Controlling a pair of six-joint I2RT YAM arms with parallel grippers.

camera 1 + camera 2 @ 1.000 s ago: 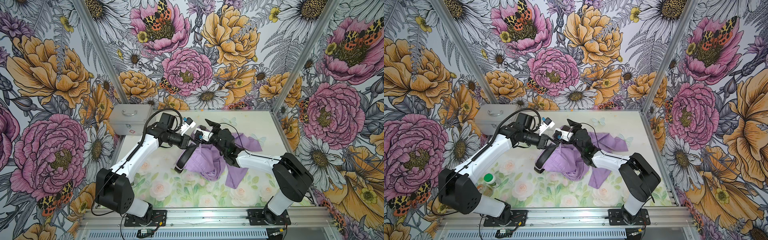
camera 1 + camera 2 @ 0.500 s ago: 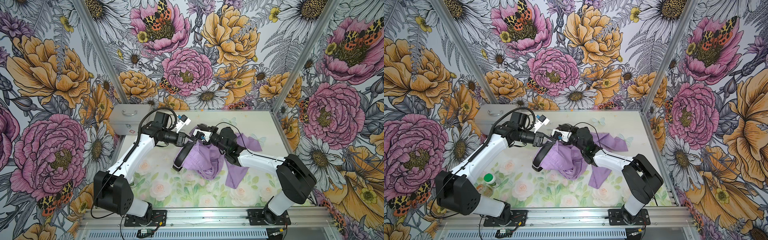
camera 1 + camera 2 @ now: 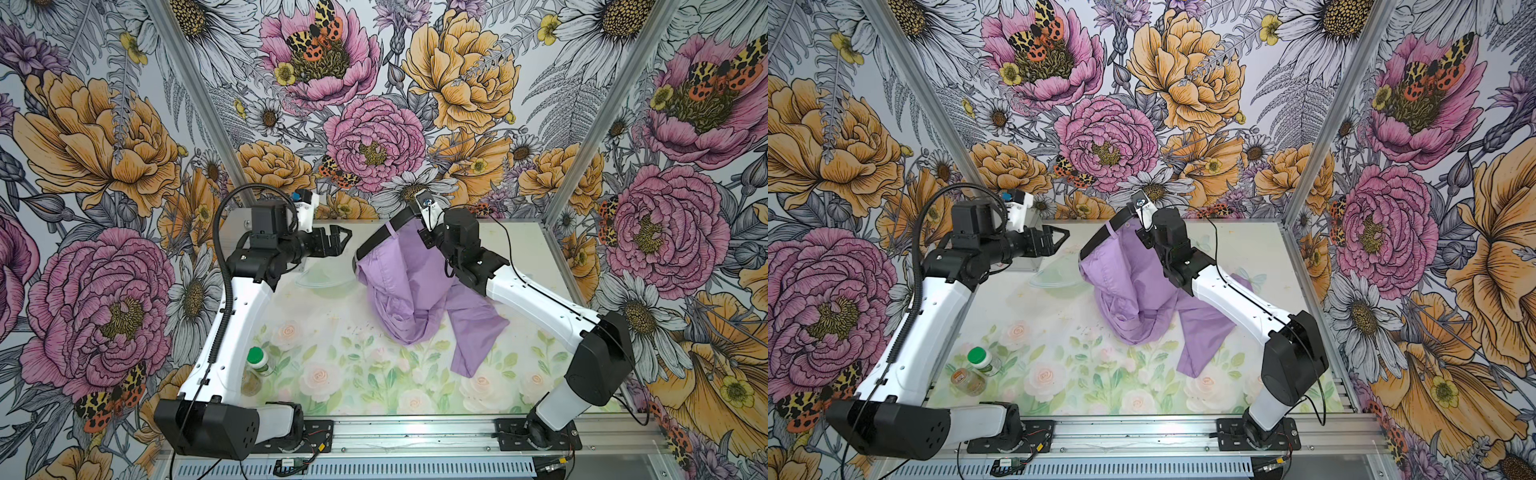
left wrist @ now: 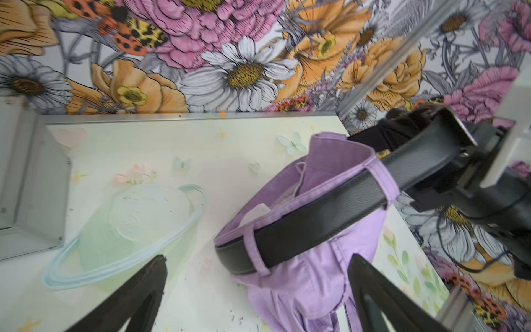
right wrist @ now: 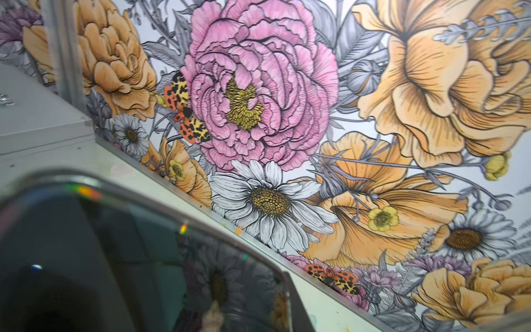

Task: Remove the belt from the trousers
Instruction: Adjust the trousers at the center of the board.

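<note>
The black belt (image 3: 376, 239) runs through the loops of the lilac trousers (image 3: 399, 286), its buckle end raised toward the back wall. My right gripper (image 3: 417, 218) is shut on that raised end, and the trousers hang from the belt with their legs trailing on the table. In the left wrist view the belt (image 4: 316, 218) curves round the waistband of the trousers (image 4: 310, 287). My left gripper (image 3: 343, 241) stands open, apart from the belt's free loop, with nothing between its fingers (image 4: 146, 284). The shiny buckle (image 5: 115, 258) fills the near part of the right wrist view and hides the right fingers.
A grey metal box (image 4: 28, 178) stands at the back left behind my left arm. A clear plastic bowl (image 3: 328, 276) lies upside down between the box and the trousers. Two jars (image 3: 982, 361), one green-lidded, stand near the front left. Floral walls close three sides.
My left gripper has opened, let go of the belt and drawn back to the left. My right gripper has closed on the belt's buckle end and lifted it, with the trousers hanging below.
</note>
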